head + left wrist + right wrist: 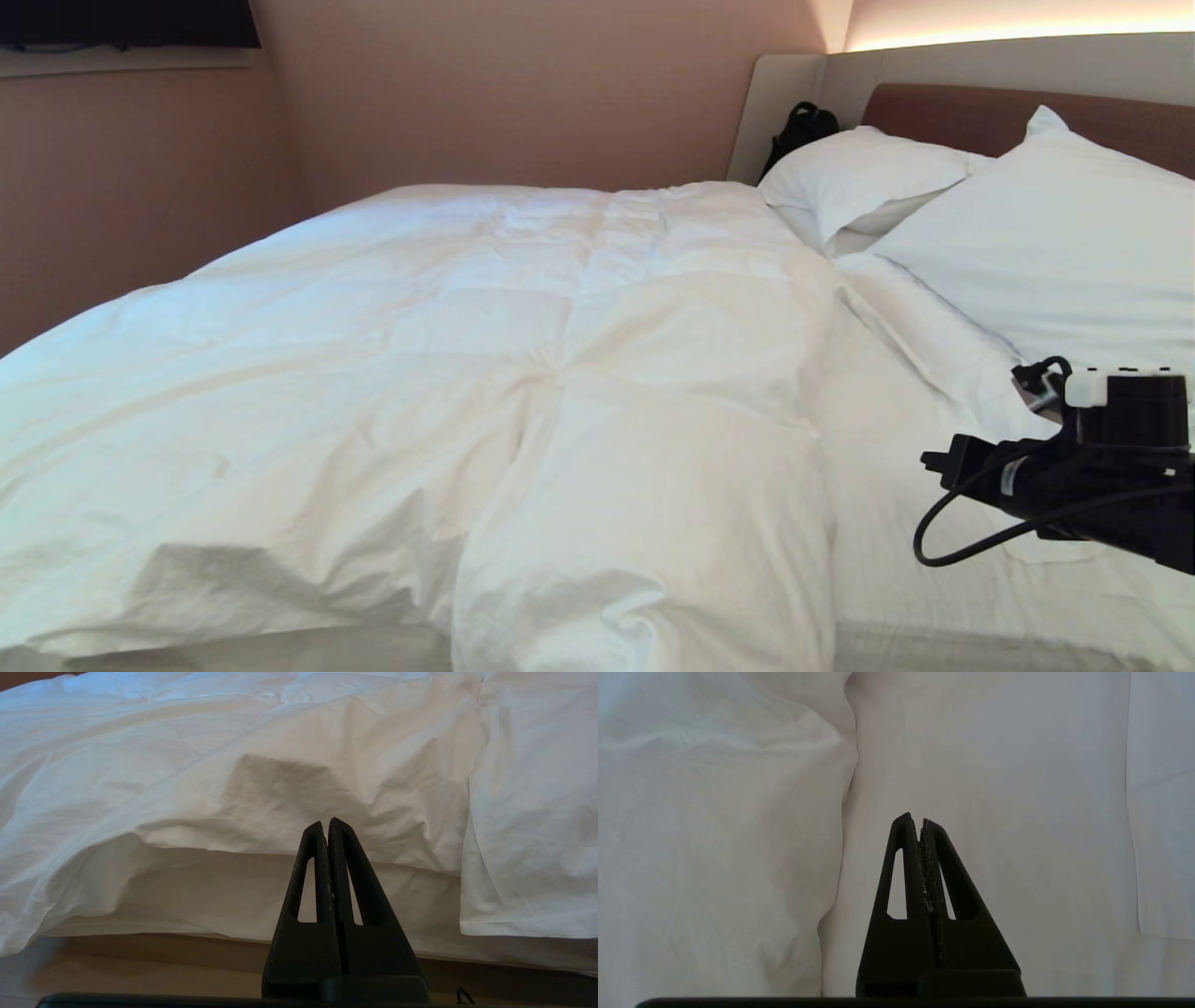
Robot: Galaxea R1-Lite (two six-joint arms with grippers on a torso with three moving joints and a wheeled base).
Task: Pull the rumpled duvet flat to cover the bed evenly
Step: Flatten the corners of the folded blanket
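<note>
The puffy white duvet [467,373] lies wrinkled over the left and middle of the bed [943,117], with a thick fold [644,532] bunched at the near edge. A strip of bare sheet [896,485] shows between the duvet and the pillows. My right arm [1074,476] reaches in from the right, low over that strip. In the right wrist view my right gripper [920,821] is shut and empty above the sheet [994,788], beside the duvet's edge [738,835]. My left gripper [325,823] is shut and empty, facing the duvet's overhanging near edge [280,798].
Two white pillows [868,177] [1055,243] lean at the headboard. A black bag [803,126] sits in the far corner behind them. A pinkish wall [467,93] runs along the bed's far side. The taupe bed base [140,956] shows below the mattress side [210,896].
</note>
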